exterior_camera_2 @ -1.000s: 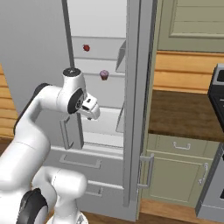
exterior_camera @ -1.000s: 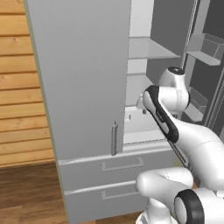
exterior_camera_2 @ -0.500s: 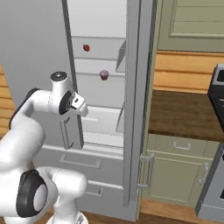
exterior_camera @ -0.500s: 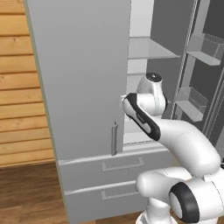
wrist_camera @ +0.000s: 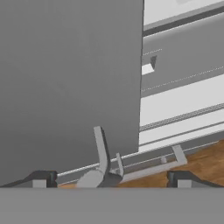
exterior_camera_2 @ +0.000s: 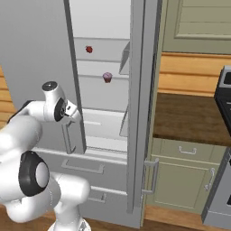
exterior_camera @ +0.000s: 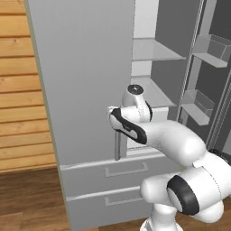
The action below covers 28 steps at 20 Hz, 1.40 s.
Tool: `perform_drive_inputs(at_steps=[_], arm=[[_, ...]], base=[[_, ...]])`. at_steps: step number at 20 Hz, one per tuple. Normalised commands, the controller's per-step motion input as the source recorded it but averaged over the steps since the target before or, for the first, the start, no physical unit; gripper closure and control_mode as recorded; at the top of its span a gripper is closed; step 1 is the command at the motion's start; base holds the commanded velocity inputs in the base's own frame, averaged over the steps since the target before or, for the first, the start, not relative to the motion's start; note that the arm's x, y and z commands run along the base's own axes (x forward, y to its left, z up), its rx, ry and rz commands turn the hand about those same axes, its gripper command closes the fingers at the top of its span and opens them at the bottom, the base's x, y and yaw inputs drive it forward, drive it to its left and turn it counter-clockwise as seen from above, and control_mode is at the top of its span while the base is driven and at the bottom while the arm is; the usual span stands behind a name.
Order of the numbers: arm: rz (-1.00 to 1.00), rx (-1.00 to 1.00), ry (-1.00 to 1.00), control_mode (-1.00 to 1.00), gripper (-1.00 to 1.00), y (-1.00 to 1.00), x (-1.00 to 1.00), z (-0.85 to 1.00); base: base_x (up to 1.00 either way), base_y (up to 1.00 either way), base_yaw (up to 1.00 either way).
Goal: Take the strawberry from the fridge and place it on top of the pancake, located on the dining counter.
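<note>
The fridge [exterior_camera: 85,76] stands light grey in front of me, its right door swung open and white shelves showing inside. On an upper shelf lies the tiny dark-red strawberry [exterior_camera_2: 89,49], with a pink-frosted cupcake [exterior_camera_2: 107,77] one shelf lower. My gripper [exterior_camera_2: 72,112] hangs open by the edge of the left door, just above its vertical bar handle [exterior_camera_2: 67,140], well below and left of the strawberry. In the hand view the gripper [wrist_camera: 111,179] is spread wide with nothing between its fingertips [wrist_camera: 43,178], and the handle [wrist_camera: 101,151] rises between them. The pancake and the dining counter are out of view.
The open right door [exterior_camera_2: 140,113] stands edge-on with bins [exterior_camera: 198,103] on its inner side. Two drawers [exterior_camera: 126,171] sit under the doors. Right of the fridge run a dark countertop [exterior_camera_2: 189,119], pale green cabinets [exterior_camera_2: 185,176] and a stove [exterior_camera_2: 223,94]. Wood panelling [exterior_camera: 20,90] lies left.
The arm has swung left, carrying the hand from in front of the open compartment to the left door's edge by its handle. The jaws have stayed open.
</note>
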Motion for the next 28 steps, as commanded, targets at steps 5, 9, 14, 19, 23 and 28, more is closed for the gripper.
perform_drive_inputs(at_steps=[5, 9, 14, 19, 23, 28], arm=[[0.0, -0.03, 0.0, -1.0, -1.0, 0.01, 0.13, -0.46], [0.0, 0.0, 0.0, -1.0, -1.0, 0.08, 0.16, -0.3], [0.0, 0.0, 0.02, -1.0, -1.0, 0.13, 0.17, -0.31], [0.02, 0.0, 0.09, -1.0, -1.0, 0.14, 0.17, -0.27], [0.01, 0.0, 0.06, -1.0, 1.0, 0.09, 0.02, -0.21], [-0.06, 0.0, 0.01, -1.0, 1.0, 0.14, -0.29, -0.2]], base=[[0.0, 0.0, 0.0], [0.0, 0.0, 0.0], [0.0, 0.0, 0.0], [0.0, 0.0, 0.0], [0.0, 0.0, 0.0], [0.0, 0.0, 0.0]])
